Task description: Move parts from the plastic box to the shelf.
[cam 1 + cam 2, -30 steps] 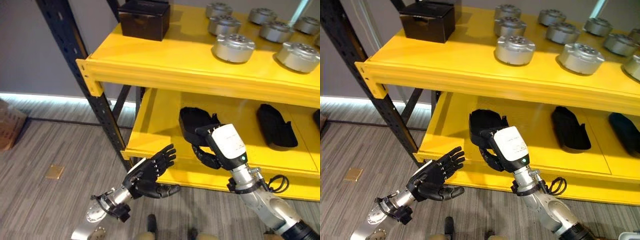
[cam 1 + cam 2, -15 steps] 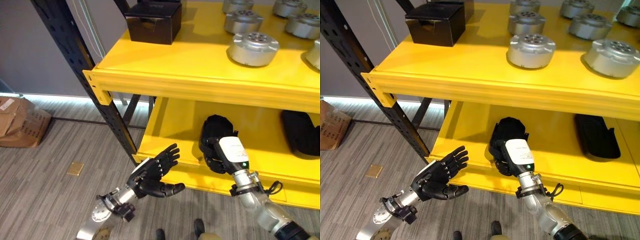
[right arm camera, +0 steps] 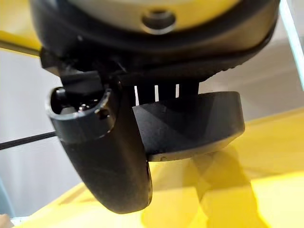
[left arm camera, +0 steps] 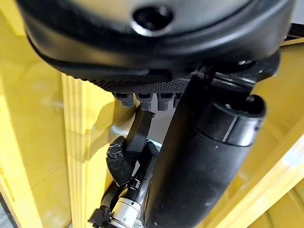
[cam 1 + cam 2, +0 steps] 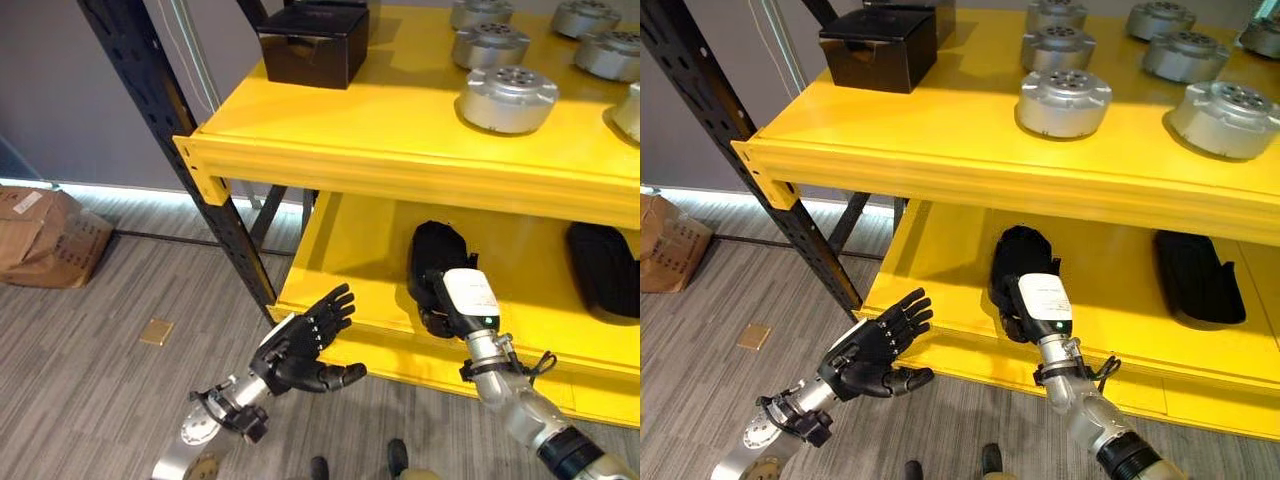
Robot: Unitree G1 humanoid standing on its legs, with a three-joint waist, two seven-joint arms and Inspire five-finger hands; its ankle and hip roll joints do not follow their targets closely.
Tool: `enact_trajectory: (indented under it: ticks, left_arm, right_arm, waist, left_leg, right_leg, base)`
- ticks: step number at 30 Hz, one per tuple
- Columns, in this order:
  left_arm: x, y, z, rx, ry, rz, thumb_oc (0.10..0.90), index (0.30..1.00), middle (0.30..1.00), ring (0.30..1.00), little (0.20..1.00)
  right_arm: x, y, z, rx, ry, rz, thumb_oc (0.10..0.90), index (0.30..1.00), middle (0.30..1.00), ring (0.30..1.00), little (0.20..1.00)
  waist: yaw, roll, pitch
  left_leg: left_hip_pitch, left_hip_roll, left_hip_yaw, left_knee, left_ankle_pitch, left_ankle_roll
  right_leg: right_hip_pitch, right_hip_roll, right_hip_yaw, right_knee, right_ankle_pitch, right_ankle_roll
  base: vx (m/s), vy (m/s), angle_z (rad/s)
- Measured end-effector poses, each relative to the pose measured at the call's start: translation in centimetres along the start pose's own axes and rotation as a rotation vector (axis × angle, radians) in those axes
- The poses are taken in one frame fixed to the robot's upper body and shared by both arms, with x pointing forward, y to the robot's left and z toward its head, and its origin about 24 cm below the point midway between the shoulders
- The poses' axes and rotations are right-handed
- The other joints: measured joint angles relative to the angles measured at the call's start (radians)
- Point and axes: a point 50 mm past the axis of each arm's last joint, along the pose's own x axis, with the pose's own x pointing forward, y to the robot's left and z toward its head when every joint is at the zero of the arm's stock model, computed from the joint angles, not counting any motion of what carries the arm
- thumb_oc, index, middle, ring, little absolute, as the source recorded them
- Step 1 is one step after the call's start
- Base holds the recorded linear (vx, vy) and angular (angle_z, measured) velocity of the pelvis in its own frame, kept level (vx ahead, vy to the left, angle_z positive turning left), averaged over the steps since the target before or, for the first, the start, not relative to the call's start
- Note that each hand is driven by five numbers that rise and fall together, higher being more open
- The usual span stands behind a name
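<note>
Right hand: my right hand (image 5: 1025, 312) is on the lower shelf, fingers and thumb curled round a black part (image 5: 1023, 262); the right wrist view shows the part (image 3: 190, 124) clamped between them.
Change: a second ago the part hung at the shelf's front lip; it now sits further in on the lower deck, at 12 o'clock from my wrist. I judge the placing nearly done, with release next.
Left hand: left hand (image 5: 300, 346) hovers empty, fingers spread apart, at 9 o'clock from the right hand, just off the shelf's front edge.
Part: matte black, rounded, elongated, likely moulded plastic.
Neighbour: a similar black part (image 5: 1194, 276) lies at 3 o'clock, well apart.
Shelf: glossy yellow steel shelf (image 5: 400, 160), dark perforated upright.
Upper deck: ribbed silver discs (image 5: 1064, 102) and a black box (image 5: 880, 46).
Floor: a cardboard box (image 5: 45, 238) at 9 o'clock.
</note>
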Motion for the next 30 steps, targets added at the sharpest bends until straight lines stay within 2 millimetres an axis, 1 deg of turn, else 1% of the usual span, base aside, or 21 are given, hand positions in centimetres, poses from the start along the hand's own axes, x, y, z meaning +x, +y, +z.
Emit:
enact_trajectory:
  ticks: [2,4,5,12,17,19,22,26,28,30]
  left_arm:
    - [0.0,-0.1,0.0,-0.003,-0.003,-0.001,0.900,1.000,1.000,1.000,1.000]
    - [0.1,-0.1,-0.1,-0.006,-0.004,-0.007,0.900,1.000,1.000,1.000,1.000]
    - [0.1,-0.2,0.0,-0.005,-0.006,-0.017,0.900,1.000,1.000,1.000,1.000]
    - [0.3,-0.3,0.5,0.009,-0.021,-0.053,0.900,1.000,1.000,1.000,1.000]
    - [0.8,-1.4,1.9,0.032,-0.086,-0.160,0.900,1.000,1.000,1.000,1.000]
    - [1.0,-1.8,2.5,0.044,-0.108,-0.189,0.900,1.000,1.000,1.000,1.000]
    - [1.4,-2.4,4.0,0.077,-0.163,-0.239,0.900,1.000,1.000,1.000,1.000]
    - [2.2,-2.8,6.0,0.128,-0.241,-0.284,0.900,1.000,1.000,1.000,1.000]
    - [2.3,-2.8,6.5,0.139,-0.258,-0.287,0.900,1.000,1.000,1.000,1.000]
    - [2.3,-2.7,6.6,0.141,-0.259,-0.284,0.900,1.000,1.000,1.000,1.000]
  right_arm:
    - [-0.2,0.5,-0.5,-0.013,0.037,0.015,0.400,0.300,0.300,0.300,0.300]
    - [-0.6,0.9,-1.4,-0.036,0.086,0.038,0.400,0.300,0.300,0.300,0.300]
    - [-0.8,1.1,-1.6,-0.045,0.102,0.046,0.400,0.300,0.300,0.300,0.300]
    - [-1.0,0.9,-2.2,-0.049,0.120,0.043,0.400,0.300,0.300,0.300,0.300]
    - [-1.1,1.1,-2.9,-0.075,0.128,0.075,0.400,0.300,0.300,0.300,0.300]
    - [-1.2,1.1,-3.0,-0.076,0.132,0.084,0.400,0.300,0.300,0.300,0.300]
    - [-1.4,1.3,-3.3,-0.087,0.149,0.095,0.400,0.300,0.300,0.300,0.300]
    - [-2.1,1.9,-4.6,-0.122,0.205,0.133,0.400,0.300,0.300,0.300,0.300]
    - [-2.1,1.8,-4.8,-0.123,0.219,0.126,0.400,0.300,0.300,0.300,0.300]
    - [-2.1,1.7,-4.9,-0.125,0.227,0.122,0.400,0.300,0.300,0.300,0.300]
  waist:
    - [0.000,0.002,0.000]
    - [-0.003,0.013,0.003]
    - [-0.004,0.018,0.003]
    - [-0.005,0.019,0.003]
    - [-0.004,0.018,0.003]
    - [-0.011,0.018,0.002]
    - [-0.010,0.019,0.002]
    - [-0.011,0.022,0.002]
    - [-0.017,0.026,0.002]
    - [-0.019,0.031,0.002]
  left_leg:
    - [-0.006,0.002,0.000,0.000,0.002,0.001]
    - [-0.014,0.004,0.000,0.001,0.010,-0.004]
    - [-0.012,0.005,0.003,0.004,0.013,-0.005]
    - [-0.002,0.013,0.015,0.004,0.013,-0.005]
    - [0.005,0.017,0.023,0.000,0.013,-0.008]
    - [0.007,0.019,0.025,0.001,0.013,-0.009]
    - [0.009,0.019,0.026,0.001,0.014,-0.010]
    - [0.009,0.019,0.027,0.001,0.015,-0.011]
    - [0.010,0.019,0.027,0.000,0.015,-0.011]
    - [0.013,0.020,0.027,0.001,0.015,-0.011]
  right_leg:
    - [-0.007,0.001,0.000,0.000,0.004,-0.004]
    - [-0.014,0.005,0.000,0.000,0.015,-0.017]
    - [-0.014,0.007,0.000,0.000,0.015,-0.017]
    - [-0.006,0.014,0.004,0.000,0.016,-0.018]
    - [-0.002,0.017,0.013,0.000,0.015,-0.017]
    - [-0.003,0.017,0.017,0.000,0.015,-0.016]
    - [-0.003,0.018,0.022,0.000,0.015,-0.017]
    - [-0.003,0.018,0.024,0.000,0.017,-0.017]
    - [-0.002,0.017,0.024,0.000,0.017,-0.017]
    - [0.000,0.018,0.024,0.000,0.017,-0.017]
  base:
    - [-0.01,-0.006,-0.02]
    - [-0.02,-0.011,-0.01]
    - [0.00,0.000,0.00]
    - [-0.01,-0.030,-0.02]
    - [-0.01,-0.045,-0.06]
    - [-0.01,-0.036,-0.05]
    - [-0.02,-0.034,-0.05]
    - [-0.01,-0.035,-0.01]
    - [0.00,-0.037,0.00]
    - [0.00,-0.051,0.00]
